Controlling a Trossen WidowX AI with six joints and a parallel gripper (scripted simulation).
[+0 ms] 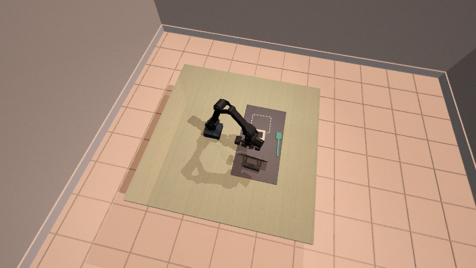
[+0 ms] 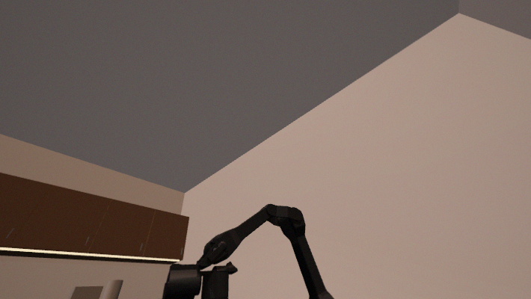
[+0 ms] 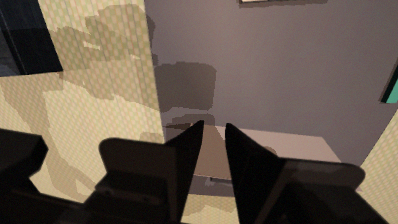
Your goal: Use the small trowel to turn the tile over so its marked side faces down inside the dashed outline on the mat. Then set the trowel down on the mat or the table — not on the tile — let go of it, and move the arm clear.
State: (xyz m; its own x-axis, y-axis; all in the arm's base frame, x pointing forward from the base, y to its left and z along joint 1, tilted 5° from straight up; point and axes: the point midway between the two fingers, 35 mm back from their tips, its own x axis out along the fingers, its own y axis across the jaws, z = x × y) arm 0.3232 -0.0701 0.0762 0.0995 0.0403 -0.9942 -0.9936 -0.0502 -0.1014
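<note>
The green spatula [image 1: 277, 145] [image 3: 391, 87] lies flat on the dark grey mat [image 1: 268, 175] [image 3: 300, 75], right of the tile, with nothing touching it. The white tile [image 1: 264, 133] with its dark square mark facing up lies just below the dashed outline [image 1: 261, 114], and my arm partly covers it. My gripper [image 1: 251, 147] [image 3: 214, 126] hangs over the mat's left part, left of the spatula. Its fingers are nearly together and nothing is between them.
The trowel, a small tan plate on a dark frame [image 1: 252, 157] [image 3: 280, 150], stands on the mat just below my fingertips. The mat lies on an olive table top [image 1: 201, 201] [image 3: 100, 115]. The arm's base [image 1: 212, 130] sits left of the mat.
</note>
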